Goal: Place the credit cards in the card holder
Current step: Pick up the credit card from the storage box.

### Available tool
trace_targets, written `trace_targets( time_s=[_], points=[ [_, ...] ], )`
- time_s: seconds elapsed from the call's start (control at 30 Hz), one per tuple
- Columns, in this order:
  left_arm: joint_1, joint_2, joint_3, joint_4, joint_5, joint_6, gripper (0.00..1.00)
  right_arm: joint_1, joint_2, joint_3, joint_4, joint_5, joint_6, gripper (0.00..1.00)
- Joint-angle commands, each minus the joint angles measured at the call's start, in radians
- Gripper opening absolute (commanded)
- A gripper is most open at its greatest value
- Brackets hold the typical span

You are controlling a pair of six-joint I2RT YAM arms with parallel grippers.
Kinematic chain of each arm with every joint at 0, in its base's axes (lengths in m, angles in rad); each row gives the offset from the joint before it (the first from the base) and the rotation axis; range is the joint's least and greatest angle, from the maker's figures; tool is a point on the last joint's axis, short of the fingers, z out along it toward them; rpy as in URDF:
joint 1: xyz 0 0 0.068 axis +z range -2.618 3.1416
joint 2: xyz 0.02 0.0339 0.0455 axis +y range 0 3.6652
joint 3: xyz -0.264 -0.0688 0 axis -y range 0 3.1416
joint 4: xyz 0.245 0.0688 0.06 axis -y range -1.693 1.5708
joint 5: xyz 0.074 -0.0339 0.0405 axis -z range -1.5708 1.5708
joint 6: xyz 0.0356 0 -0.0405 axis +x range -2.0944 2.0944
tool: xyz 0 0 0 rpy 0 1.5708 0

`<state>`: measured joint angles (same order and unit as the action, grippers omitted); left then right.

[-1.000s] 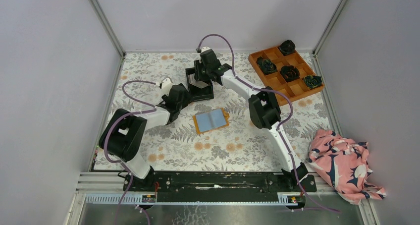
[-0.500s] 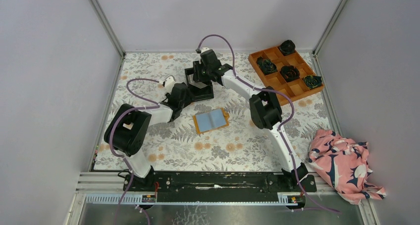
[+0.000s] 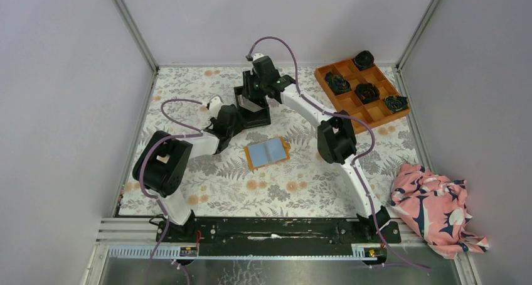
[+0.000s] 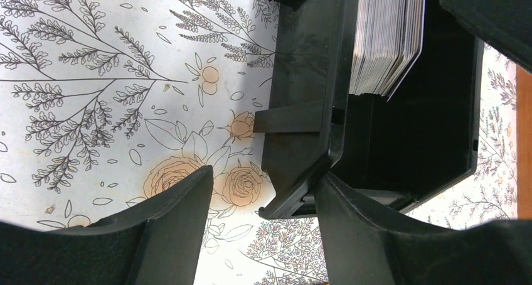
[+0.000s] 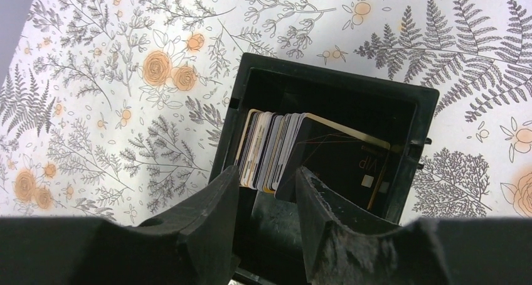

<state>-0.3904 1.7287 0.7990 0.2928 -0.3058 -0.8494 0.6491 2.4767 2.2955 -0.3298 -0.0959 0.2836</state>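
The credit cards [image 5: 271, 148] stand on edge as a stack in a black bin [image 5: 339, 90], with a dark card leaning beside them. In the left wrist view the stack [image 4: 386, 40] sits at the bin's far end. The card holder [image 3: 268, 152] lies open on the table, light blue side up, in front of the bin [image 3: 258, 113]. My right gripper [image 5: 268, 184] is open just above the stack, with nothing between its fingers. My left gripper [image 4: 263, 197] is open, its fingers either side of the bin's near corner [image 4: 295, 197]. It is not closed on the corner.
An orange compartment tray [image 3: 362, 93] with dark rosettes stands at the back right. A pink patterned cloth [image 3: 436, 206] lies off the mat at the front right. The floral mat [image 3: 282, 184] covers the table. Grey walls close in the left, back and right sides.
My right gripper has drawn up and back a little over the bin. My left arm has shifted slightly toward the bin's corner. The card holder has not moved.
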Motion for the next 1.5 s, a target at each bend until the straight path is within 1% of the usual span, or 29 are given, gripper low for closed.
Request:
trace_targets(
  time_s=[0.0, 0.07, 0.23, 0.33, 0.5, 0.73, 1.13, 1.47],
  points=[
    [0.012, 0.015, 0.024, 0.042, 0.002, 0.023, 0.66, 0.011, 0.015, 0.070, -0.049, 0.027, -0.025, 0.49],
    [0.012, 0.017, 0.024, 0.045, 0.005, 0.021, 0.66, 0.011, 0.013, 0.060, -0.048, 0.039, -0.029, 0.53],
    [0.011, 0.021, 0.031, 0.044, 0.013, 0.021, 0.66, 0.011, 0.060, 0.110, -0.082, 0.048, -0.036, 0.54],
    [0.011, 0.027, 0.036, 0.045, 0.014, 0.023, 0.65, 0.009, 0.083, 0.119, -0.082, 0.033, -0.033, 0.53],
    [0.011, 0.040, 0.047, 0.041, 0.020, 0.029, 0.65, 0.007, 0.094, 0.124, -0.080, 0.023, -0.028, 0.47],
    [0.011, 0.046, 0.047, 0.044, 0.022, 0.027, 0.64, 0.008, 0.042, 0.066, -0.046, 0.000, -0.020, 0.39],
    [0.011, 0.054, 0.049, 0.043, 0.026, 0.027, 0.63, 0.024, -0.028, 0.029, -0.028, -0.019, -0.013, 0.37],
    [0.010, 0.055, 0.048, 0.044, 0.025, 0.028, 0.62, 0.032, -0.041, 0.024, -0.024, -0.027, -0.010, 0.37]
  ],
)
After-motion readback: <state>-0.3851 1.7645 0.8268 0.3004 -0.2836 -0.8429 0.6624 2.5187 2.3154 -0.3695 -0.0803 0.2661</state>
